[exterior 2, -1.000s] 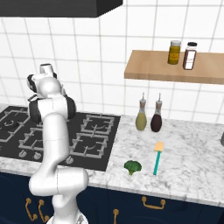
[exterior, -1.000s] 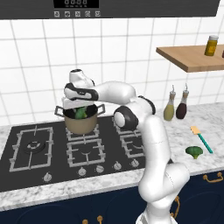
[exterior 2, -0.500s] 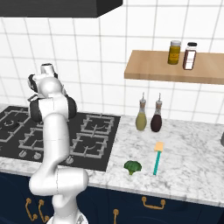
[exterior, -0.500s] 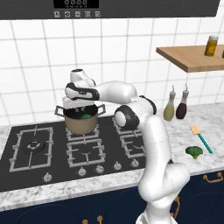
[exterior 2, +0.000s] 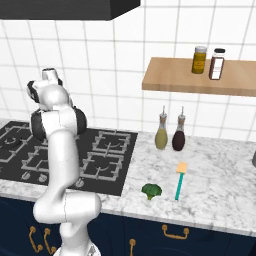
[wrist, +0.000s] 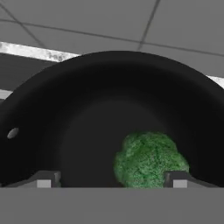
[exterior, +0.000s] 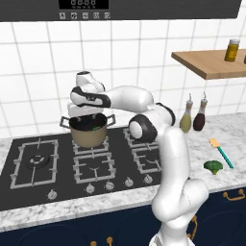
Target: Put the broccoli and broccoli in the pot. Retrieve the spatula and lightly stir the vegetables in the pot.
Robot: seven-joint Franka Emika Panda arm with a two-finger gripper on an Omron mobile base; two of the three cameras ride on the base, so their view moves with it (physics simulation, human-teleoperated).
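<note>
The tan pot stands on the hob's back middle burner. My gripper hangs right over its mouth, pointing down into it. In the hand view the gripper is open, its fingertips far apart above the pot's dark inside. One broccoli lies on the pot's floor, close to the right tip, and shows as green at the rim. The other broccoli lies on the marble counter near its front edge. The spatula lies just beyond it.
An olive bottle and a dark bottle stand at the back of the counter right of the hob. A wooden shelf with two jars hangs above them. My arm's elbow juts out over the hob's right burners.
The hand has stayed over the pot. The broccoli and spatula on the counter have not moved.
</note>
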